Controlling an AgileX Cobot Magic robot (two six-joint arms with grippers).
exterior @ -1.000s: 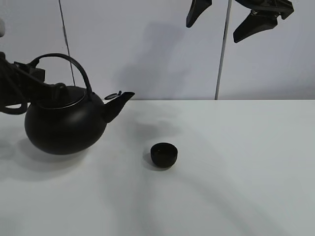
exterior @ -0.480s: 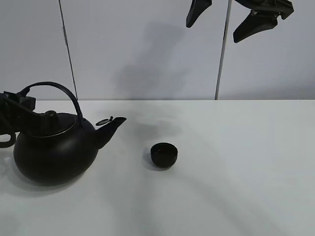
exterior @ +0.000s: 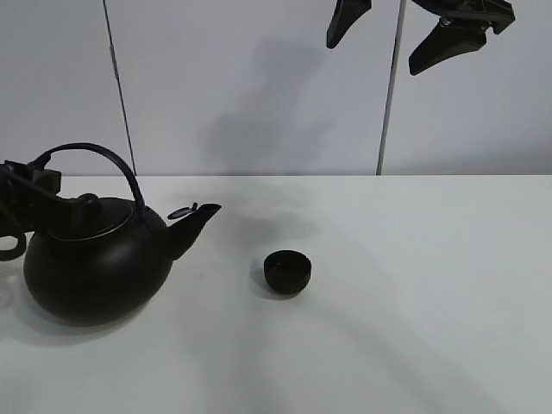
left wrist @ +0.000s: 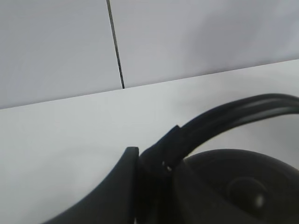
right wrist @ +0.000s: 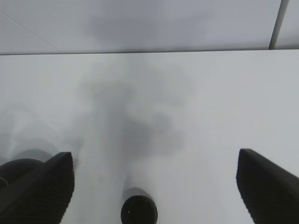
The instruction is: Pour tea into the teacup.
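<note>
The left gripper (exterior: 39, 185) squeezes the handle of the big round black kettle (exterior: 95, 267), so tipping too fast could splash past the small black teacup (exterior: 287, 271).

The left arm is seen at the left edge of the high view, held low and reaching in from the side. The left gripper (exterior: 50, 183) is closed on the arched handle of the kettle (exterior: 95, 267), near the end of the handle that is away from the spout. In the left wrist view one dark finger (left wrist: 107, 191) is pressed against the handle.

The right gripper (exterior: 414, 34) is held high, at the upper edge of the high view, on the right side. Its jaws are spread wide and nothing is held between them. In the right wrist view both fingertips (right wrist: 39, 186) are seen far apart, pointing up and inward from the lower corners.
</note>
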